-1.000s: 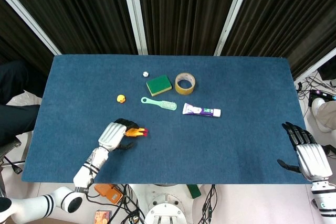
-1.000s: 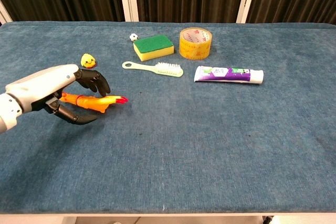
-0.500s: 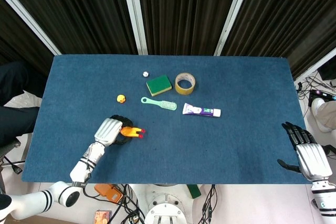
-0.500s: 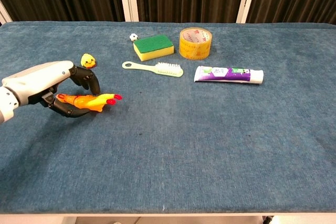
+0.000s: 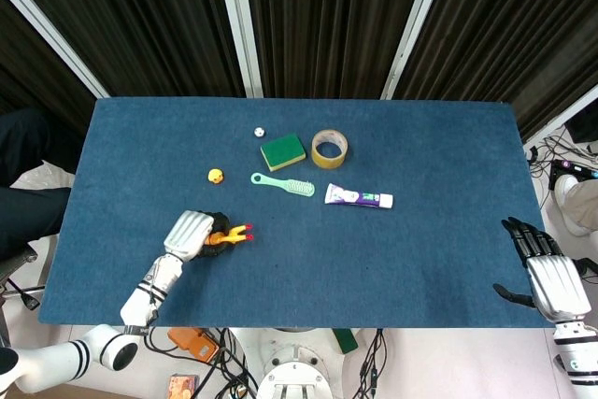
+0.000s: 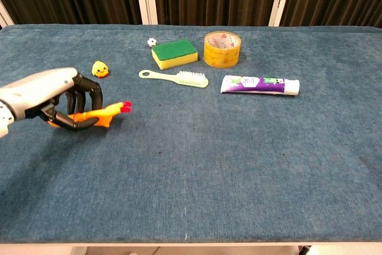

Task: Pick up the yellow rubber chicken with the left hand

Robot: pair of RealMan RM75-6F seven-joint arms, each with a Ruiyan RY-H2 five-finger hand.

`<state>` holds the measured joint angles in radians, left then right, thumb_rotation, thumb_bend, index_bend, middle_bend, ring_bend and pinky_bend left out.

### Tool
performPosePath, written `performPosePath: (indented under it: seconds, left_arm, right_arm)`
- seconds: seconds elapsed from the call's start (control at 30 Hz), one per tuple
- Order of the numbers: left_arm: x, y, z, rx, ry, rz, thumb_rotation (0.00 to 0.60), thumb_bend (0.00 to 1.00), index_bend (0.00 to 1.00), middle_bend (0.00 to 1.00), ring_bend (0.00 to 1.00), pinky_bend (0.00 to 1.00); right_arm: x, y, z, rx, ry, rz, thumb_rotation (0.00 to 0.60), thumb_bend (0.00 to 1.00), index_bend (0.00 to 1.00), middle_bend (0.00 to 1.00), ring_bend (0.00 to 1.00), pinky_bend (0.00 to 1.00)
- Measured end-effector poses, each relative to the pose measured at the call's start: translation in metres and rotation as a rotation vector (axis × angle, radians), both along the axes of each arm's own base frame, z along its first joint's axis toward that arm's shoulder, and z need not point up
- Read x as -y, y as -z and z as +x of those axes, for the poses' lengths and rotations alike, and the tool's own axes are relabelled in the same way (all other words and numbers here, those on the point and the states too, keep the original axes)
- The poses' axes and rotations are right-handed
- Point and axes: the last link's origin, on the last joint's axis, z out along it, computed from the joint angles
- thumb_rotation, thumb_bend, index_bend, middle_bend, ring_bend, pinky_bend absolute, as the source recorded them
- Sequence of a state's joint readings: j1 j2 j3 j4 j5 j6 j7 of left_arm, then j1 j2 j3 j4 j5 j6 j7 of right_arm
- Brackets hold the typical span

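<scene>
The yellow rubber chicken (image 6: 106, 113) has an orange-yellow body and a red tip, and it lies in my left hand (image 6: 57, 98), whose dark fingers wrap around its body at the table's left side. In the head view the chicken (image 5: 232, 234) sticks out to the right of the left hand (image 5: 190, 234), red end pointing right. Its head end is hidden inside the fingers. My right hand (image 5: 545, 268) hangs off the table's right front corner with fingers apart and nothing in it; the chest view does not show it.
On the blue table (image 6: 239, 159) behind the left hand sit a small yellow duck (image 6: 99, 69), a mint brush (image 6: 174, 77), a green-yellow sponge (image 6: 173, 53), a tape roll (image 6: 222, 49), a toothpaste tube (image 6: 259, 84) and a tiny white ball (image 6: 151, 42).
The left hand has closed its fingers around the chicken and drawn back to the left with it. The chicken's red end now tilts up. The right hand has not moved.
</scene>
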<state>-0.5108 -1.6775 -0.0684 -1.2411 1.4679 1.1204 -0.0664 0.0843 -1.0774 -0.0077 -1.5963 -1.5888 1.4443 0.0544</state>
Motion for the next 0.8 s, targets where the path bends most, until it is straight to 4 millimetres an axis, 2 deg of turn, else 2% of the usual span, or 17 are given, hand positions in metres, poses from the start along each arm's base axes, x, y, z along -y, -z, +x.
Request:
performPosePath:
  seconds: [0.27, 0.53, 0.8]
  left_arm:
    - [-0.012, -0.029, 0.0, -0.026, 0.025, 0.079, 0.6, 0.48, 0.69, 0.67, 0.59, 0.58]
    - [-0.03, -0.085, 0.012, -0.09, 0.079, 0.199, 0.6, 0.48, 0.69, 0.67, 0.59, 0.61]
    - [-0.032, -0.142, 0.036, -0.136, 0.155, 0.316, 0.6, 0.48, 0.69, 0.67, 0.59, 0.61]
  right_arm:
    - [0.0, 0.0, 0.0, 0.001, 0.0, 0.001, 0.6, 0.21, 0.07, 0.13, 0.16, 0.19]
    - [0.0, -0.001, 0.0, 0.004, 0.006, -0.004, 0.6, 0.21, 0.07, 0.13, 0.16, 0.19]
    - [-0.001, 0.0, 0.0, -0.001, 0.003, -0.003, 0.6, 0.21, 0.07, 0.13, 0.16, 0.19]
